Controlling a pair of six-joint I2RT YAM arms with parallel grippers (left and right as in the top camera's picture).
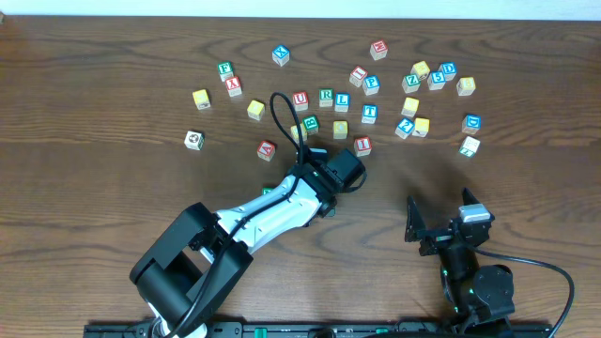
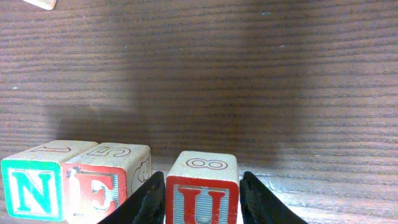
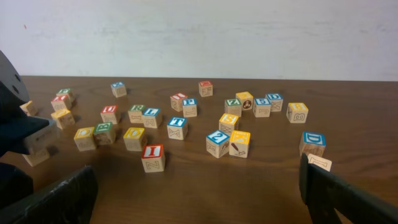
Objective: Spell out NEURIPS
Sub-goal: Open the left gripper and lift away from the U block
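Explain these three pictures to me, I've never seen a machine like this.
Two robot arms sit at a wooden table, each ending in a two-finger gripper. The overhead picture looks down from a fixed camera; the other two come from a camera on each wrist. Lettered wooden blocks lie scattered on the table, such as the I block. The left gripper clasps the U block, next to the N block and E block, which stand side by side. The right gripper is open and holds nothing.
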